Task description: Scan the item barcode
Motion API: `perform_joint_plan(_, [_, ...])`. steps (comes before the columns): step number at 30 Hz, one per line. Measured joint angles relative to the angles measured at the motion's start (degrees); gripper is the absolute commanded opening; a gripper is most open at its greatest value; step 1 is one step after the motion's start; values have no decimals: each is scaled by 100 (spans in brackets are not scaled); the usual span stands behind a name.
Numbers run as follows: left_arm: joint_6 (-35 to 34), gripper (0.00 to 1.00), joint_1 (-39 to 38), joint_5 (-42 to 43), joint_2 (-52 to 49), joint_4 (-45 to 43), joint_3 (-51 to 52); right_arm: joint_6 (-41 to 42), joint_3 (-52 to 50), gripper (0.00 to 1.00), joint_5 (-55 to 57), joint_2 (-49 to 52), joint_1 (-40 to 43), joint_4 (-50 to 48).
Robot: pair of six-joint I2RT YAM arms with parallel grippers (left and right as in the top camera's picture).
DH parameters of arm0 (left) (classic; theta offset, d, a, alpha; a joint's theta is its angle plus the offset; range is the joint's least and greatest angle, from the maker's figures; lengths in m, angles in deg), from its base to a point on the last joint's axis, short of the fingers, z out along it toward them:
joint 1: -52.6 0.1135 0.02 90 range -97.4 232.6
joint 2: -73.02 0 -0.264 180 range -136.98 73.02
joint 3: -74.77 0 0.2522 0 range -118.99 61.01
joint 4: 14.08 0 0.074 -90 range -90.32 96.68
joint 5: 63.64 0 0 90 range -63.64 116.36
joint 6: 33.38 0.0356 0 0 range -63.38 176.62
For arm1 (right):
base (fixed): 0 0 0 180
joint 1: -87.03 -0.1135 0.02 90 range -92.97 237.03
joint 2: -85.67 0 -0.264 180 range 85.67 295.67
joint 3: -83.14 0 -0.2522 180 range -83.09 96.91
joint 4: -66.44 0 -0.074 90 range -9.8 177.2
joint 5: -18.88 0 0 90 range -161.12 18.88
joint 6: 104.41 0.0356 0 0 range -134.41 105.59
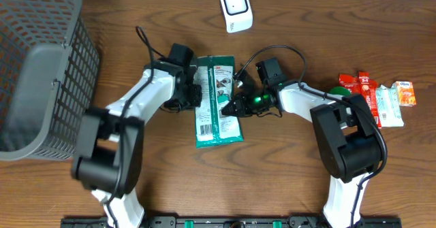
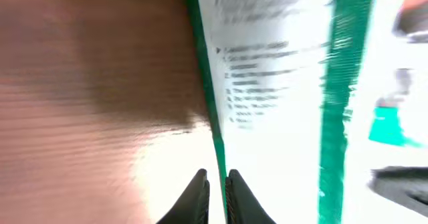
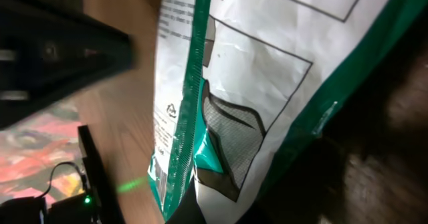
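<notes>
A flat green-and-white package (image 1: 216, 112) sits at the middle of the wooden desk (image 1: 286, 180), its long side running away from the robot. It has a white printed face and green borders. A barcode can be made out in the overhead view.

The left tool (image 1: 198, 95) meets the package's left edge. In the left wrist view its two black fingertips (image 2: 198, 196) stand almost together, with the green edge of the package (image 2: 281, 117) running down into the narrow gap between them, but this tool is opening and letting go of the package. The small print beside it is too blurred to read.

The right tool (image 1: 235, 107) meets the package's right edge, opposite the left tool, and a green light glows on the arm just behind it. In the right wrist view the package (image 3: 267, 70) fills the frame edge-on, and its green seam runs down to the bottom centre where the fingers sit. That tool is closed tight on the package's edge. A faint green streak of light lies on the desk beside it.

A white scanner (image 1: 236, 9) stands at the far edge of the desk, well apart from the package and slightly to its right.

A large grey mesh basket (image 1: 82, 64) takes up the far left corner. At the far right lies a cluster of small snack packets (image 1: 375, 95) in red, white and orange.
</notes>
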Motion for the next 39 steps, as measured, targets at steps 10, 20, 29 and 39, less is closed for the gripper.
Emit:
perform_joint_plan(10, [-13, 25, 81, -772, 1532, 483, 0, -197, 0, 1, -210, 0, 247, 256])
perform_joint_plan(20, [-120, 52, 970, -1012, 1987, 643, 0, -417, 0, 1, -236, -15, 348, 393])
perform_joint_plan(29, [-111, 80, 1453, -1038, 1987, 684, 0, -678, 0, 1, -238, -17, 345, 426])
perform_joint_plan(39, [-129, 81, 1482, -1038, 1987, 776, 0, -638, 0, 1, -212, -37, 345, 435])
